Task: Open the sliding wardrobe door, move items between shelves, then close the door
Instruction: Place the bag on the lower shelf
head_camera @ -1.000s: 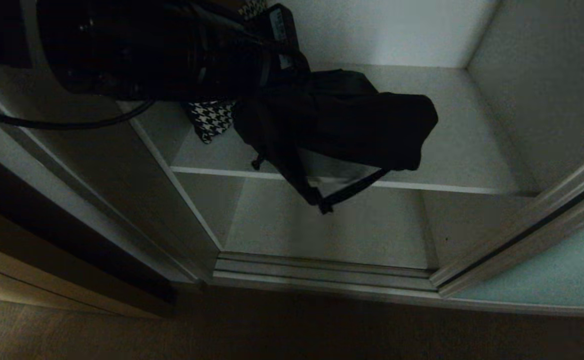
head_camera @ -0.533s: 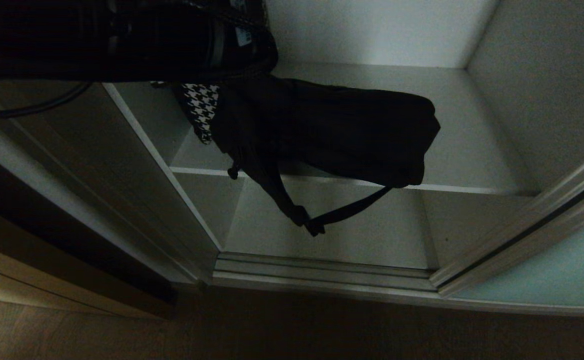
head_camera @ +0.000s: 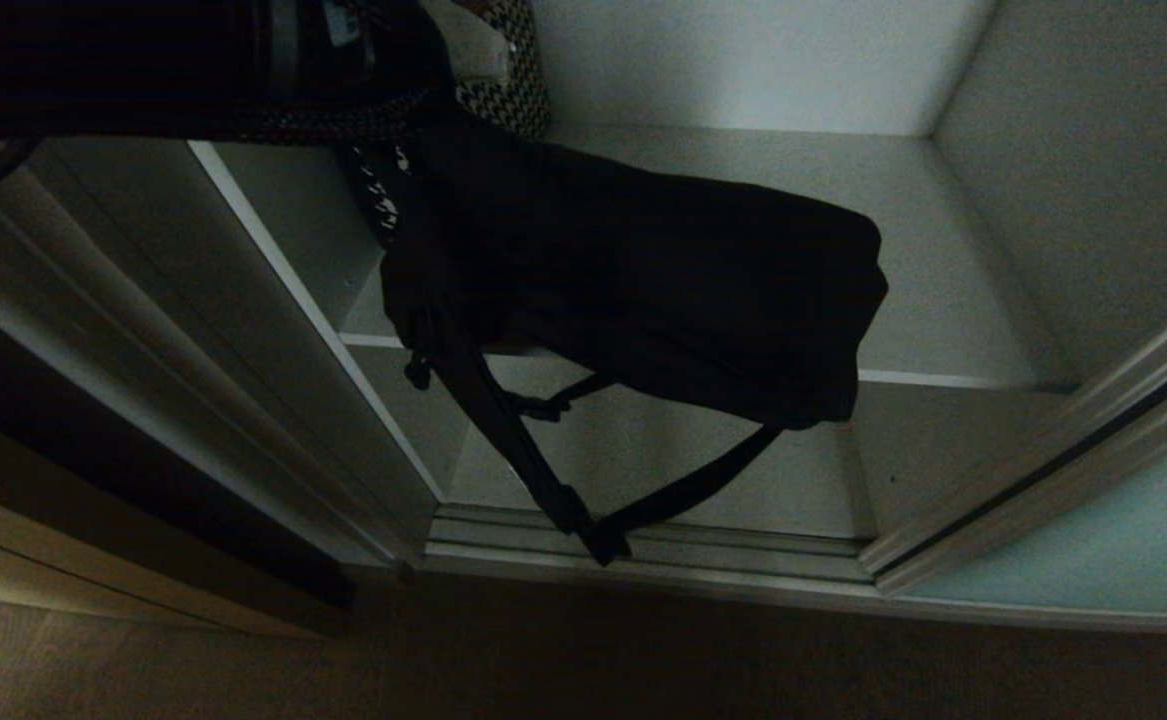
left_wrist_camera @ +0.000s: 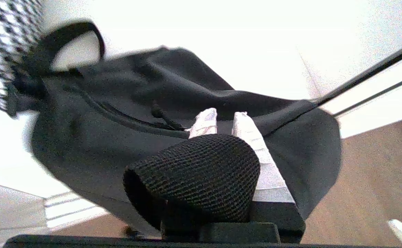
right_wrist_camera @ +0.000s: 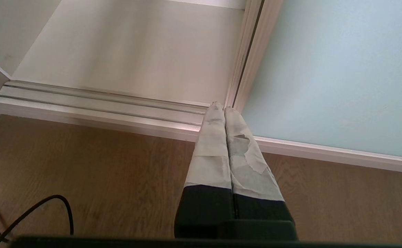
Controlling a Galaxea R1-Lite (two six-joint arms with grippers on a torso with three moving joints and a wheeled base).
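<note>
The black fabric bundle (head_camera: 663, 290) hangs in the air before the front edge of the upper shelf (head_camera: 953, 300), and its straps (head_camera: 543, 470) dangle down to the bottom track. My left gripper (left_wrist_camera: 223, 119) is shut on a black webbing loop (left_wrist_camera: 194, 172) of the bundle (left_wrist_camera: 118, 113); the left arm (head_camera: 163, 60) fills the top left of the head view. The lower shelf (head_camera: 743, 470) lies bare beneath. The sliding wardrobe door (head_camera: 1123, 540) stands slid aside at the right. My right gripper (right_wrist_camera: 220, 107) is parked, shut and empty, low over the floor by the door (right_wrist_camera: 325, 69).
A black-and-white houndstooth item (head_camera: 508, 70) sits at the back left of the upper shelf, beside the bundle (left_wrist_camera: 1, 44). The silver door track (head_camera: 643, 550) runs along the wardrobe's foot. A black cable (right_wrist_camera: 32, 213) lies on the wooden floor (right_wrist_camera: 83, 165).
My left arm has drawn back toward the top left with the bundle in its grip. The bundle has come forward off the upper shelf and its straps now hang lower, down to the track.
</note>
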